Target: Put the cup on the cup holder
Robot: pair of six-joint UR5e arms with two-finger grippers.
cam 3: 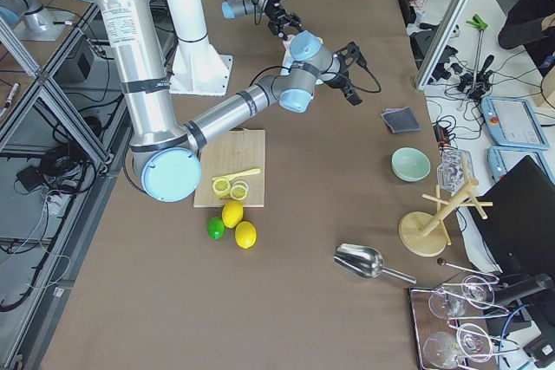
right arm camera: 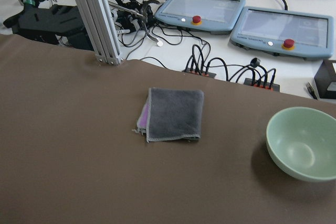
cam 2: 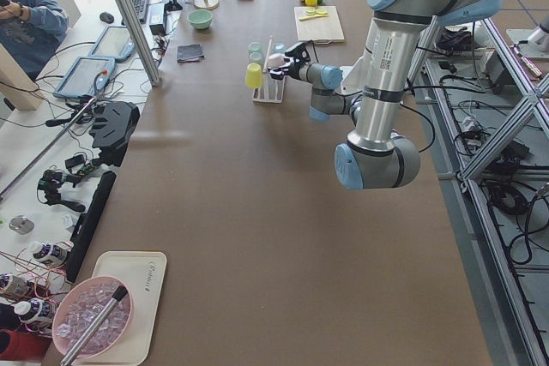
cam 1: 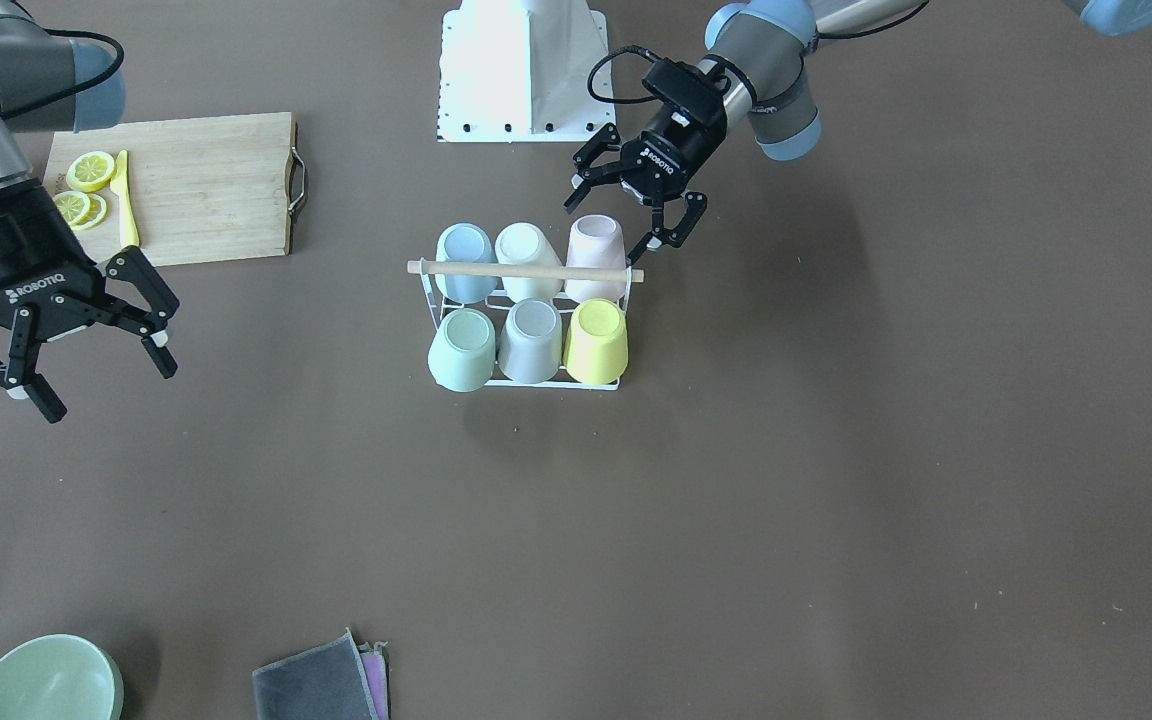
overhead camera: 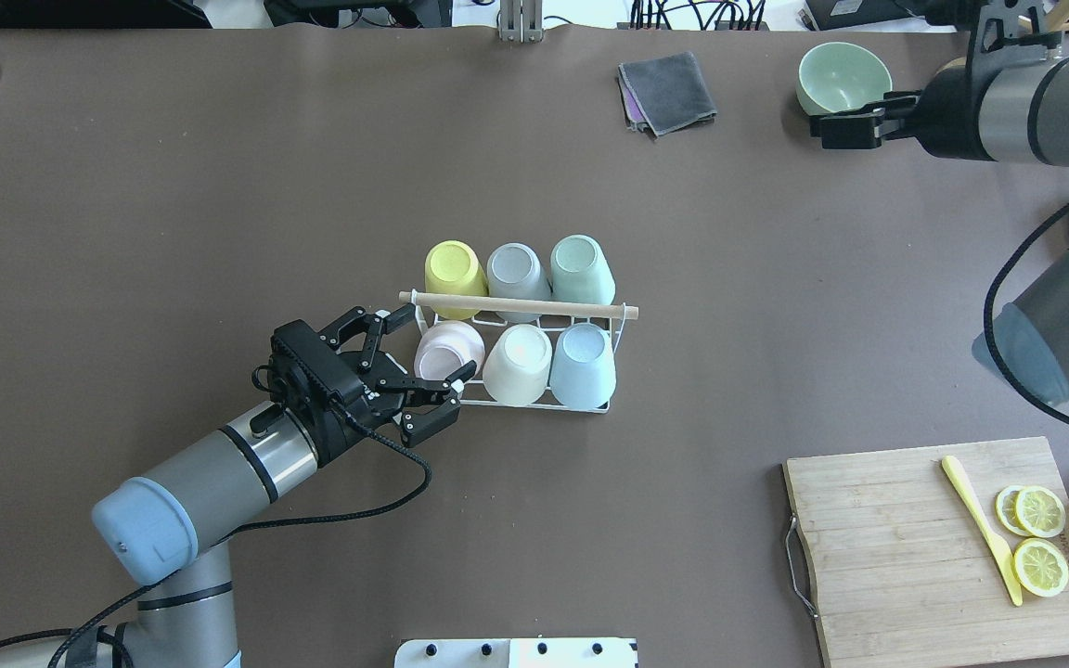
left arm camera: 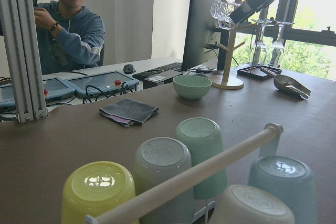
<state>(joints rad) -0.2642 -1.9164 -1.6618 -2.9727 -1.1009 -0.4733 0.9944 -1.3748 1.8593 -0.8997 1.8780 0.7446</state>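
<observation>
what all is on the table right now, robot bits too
cup holder: one, white wire with a wooden rod, table centre
cups: six; yellow, grey, green in the far row; pink, cream, blue in the near row; upside down on the holder
cutting board: one, light wood, near side on the robot's right
lemon slices: three, yellow, on the board
knife: one, yellow, on the board beside the slices
whole lemons: two, yellow, just past the board's right edge
lime: one, green, beside the lemons
bowl: one, pale green, far right
cloths: grey over purple, folded, beside the bowl
left gripper: black, jaws open either side of the pink cup
right gripper: black, jaws open, raised above the table's right side
</observation>
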